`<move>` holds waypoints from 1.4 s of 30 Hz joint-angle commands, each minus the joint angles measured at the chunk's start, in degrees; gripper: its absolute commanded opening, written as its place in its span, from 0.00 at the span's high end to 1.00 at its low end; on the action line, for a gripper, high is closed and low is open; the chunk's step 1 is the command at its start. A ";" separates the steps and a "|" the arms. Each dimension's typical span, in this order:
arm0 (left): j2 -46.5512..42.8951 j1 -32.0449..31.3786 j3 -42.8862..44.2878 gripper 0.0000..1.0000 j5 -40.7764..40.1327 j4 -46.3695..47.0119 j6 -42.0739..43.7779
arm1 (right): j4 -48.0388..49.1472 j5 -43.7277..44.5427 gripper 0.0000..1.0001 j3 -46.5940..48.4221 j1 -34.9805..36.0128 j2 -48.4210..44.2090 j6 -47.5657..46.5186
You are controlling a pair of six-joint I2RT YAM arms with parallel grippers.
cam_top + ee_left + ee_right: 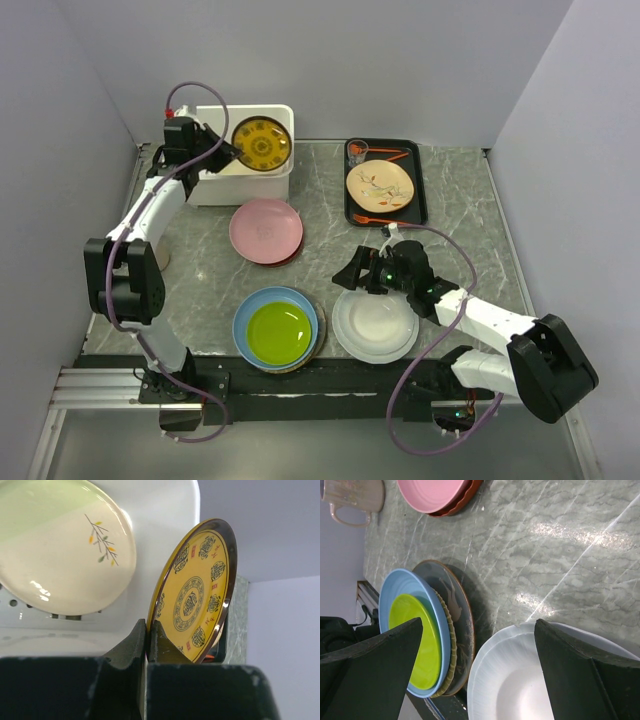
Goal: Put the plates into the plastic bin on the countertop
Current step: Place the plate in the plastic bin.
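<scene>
Grey marble-look surface (555, 560) under pale walls: my left fingers (127, 647) clench the lower rim of the gold-patterned plate (197, 592), holding it on edge over the white bin (240, 185) so it can drop in beside the cream sprig plate (60, 555) leaning inside, just beyond them. My right fingers (375, 665) stand spread and empty above the white plate (515, 685), seemingly lined up to take its rim next, the blue-and-lime stack (415, 635) close beside them.

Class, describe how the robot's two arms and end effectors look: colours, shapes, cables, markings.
Left arm and right arm share white tubular links and bulky black joint housings. A mauve cable loops along each. The left end effector and right end effector each have two flat matte-black fingers. Green lights glow near the right wrist.
</scene>
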 commanded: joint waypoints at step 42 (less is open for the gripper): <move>19.94 2.65 23.53 0.99 -6.17 -8.22 3.88 | -1.76 1.73 0.00 1.41 0.46 -1.46 -2.65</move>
